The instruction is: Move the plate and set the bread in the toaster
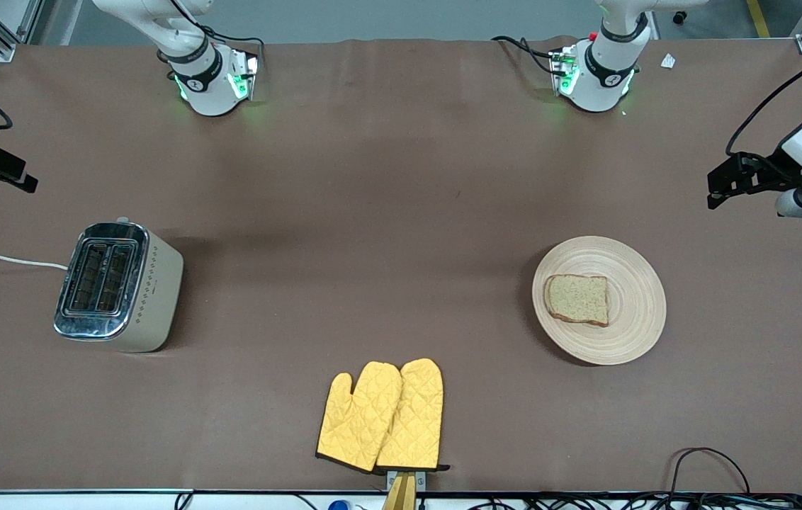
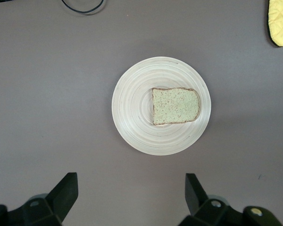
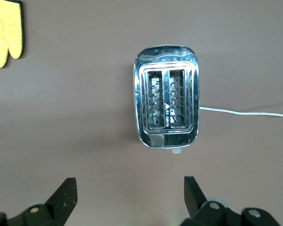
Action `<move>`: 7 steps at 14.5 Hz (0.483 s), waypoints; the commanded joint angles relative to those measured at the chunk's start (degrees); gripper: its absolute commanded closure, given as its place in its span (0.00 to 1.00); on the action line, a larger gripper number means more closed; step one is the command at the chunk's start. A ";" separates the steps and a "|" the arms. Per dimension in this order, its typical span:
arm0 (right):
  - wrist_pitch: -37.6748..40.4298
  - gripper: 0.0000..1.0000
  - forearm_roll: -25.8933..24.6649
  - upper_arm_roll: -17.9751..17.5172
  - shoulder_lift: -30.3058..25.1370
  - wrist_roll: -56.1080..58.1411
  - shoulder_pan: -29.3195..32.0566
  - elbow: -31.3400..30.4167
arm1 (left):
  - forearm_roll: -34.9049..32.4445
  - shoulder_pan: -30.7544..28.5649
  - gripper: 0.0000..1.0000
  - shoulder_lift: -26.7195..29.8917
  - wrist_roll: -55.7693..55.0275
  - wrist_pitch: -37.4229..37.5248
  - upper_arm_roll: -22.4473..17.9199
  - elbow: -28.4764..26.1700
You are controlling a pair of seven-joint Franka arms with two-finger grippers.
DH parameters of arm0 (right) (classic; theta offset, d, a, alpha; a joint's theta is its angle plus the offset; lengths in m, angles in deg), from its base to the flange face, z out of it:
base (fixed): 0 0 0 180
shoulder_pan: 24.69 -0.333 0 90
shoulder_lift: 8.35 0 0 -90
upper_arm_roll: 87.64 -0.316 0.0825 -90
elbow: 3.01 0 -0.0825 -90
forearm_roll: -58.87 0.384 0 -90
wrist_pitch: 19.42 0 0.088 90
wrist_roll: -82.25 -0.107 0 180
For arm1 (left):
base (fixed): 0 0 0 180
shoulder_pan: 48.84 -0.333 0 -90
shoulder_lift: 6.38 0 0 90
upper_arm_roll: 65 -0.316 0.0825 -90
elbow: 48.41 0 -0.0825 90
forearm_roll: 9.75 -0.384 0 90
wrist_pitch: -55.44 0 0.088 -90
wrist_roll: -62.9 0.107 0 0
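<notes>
Left pincer [image 2: 129,195] wide, above table near plate [image 2: 132,127] bearing bread [image 2: 175,105]; right pincer [image 3: 127,197] wide.

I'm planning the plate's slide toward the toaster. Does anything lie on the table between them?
Nothing visible does. The plate with the bread and the toaster have bare tablecloth between them. The yellow oven mitts lie nearer the front camera, off that line.
</notes>
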 commanded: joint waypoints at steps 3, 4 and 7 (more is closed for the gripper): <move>-0.68 0.00 -2.06 -0.69 -0.66 0.08 0.47 -0.80 | 0.07 -0.18 0.00 0.18 -0.25 0.80 -0.26 0.66; -0.59 0.00 -2.06 -0.69 -0.66 0.08 0.47 -0.80 | -0.02 -0.18 0.00 0.00 -0.60 0.80 -0.34 0.66; 0.02 0.00 -1.97 -0.69 -0.48 0.08 0.47 -1.06 | 0.16 -2.98 0.00 -1.22 3.94 3.41 -0.96 -0.04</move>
